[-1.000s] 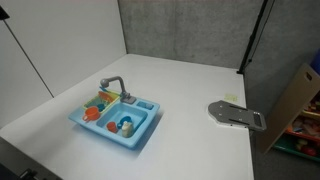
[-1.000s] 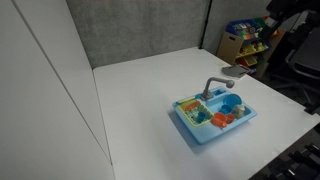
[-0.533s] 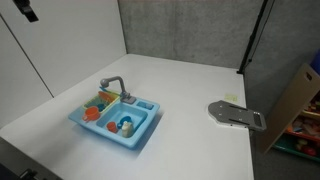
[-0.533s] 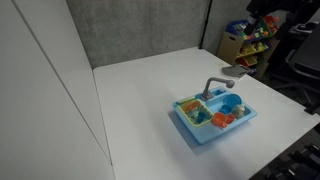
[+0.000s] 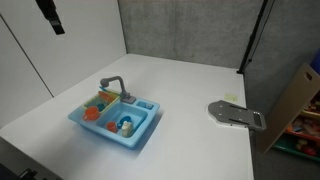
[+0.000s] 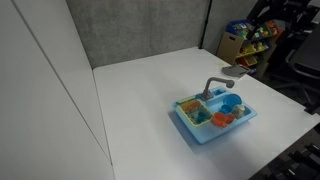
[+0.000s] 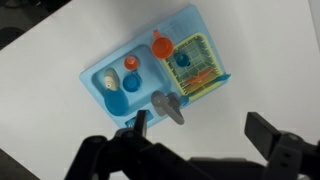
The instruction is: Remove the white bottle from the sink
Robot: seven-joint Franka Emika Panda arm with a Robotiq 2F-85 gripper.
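**Sink check: bottle in basin, claw clear**

Found the sink (image 5: 113, 119) standing on the white table (image 5: 190, 85), with a grey faucet (image 5: 113, 85) at its back rim. Located the white bottle (image 7: 109, 81) in the wrist view, inside the open basin, just beside a blue cup (image 7: 133, 82) and near a small orange piece (image 7: 131, 63). Judged it too small there to call upright or lying, so left that open. Noted a yellow-green rack (image 7: 195, 68) filling the other compartment, with a round orange piece (image 7: 160, 45) at its edge. Recorded the gripper (image 7: 200, 130) high over the table, well apart from the sink, fingers spread wide and clasping nothing. Logged a flat grey device (image 5: 237, 115) on the same table, well apart from the sink.
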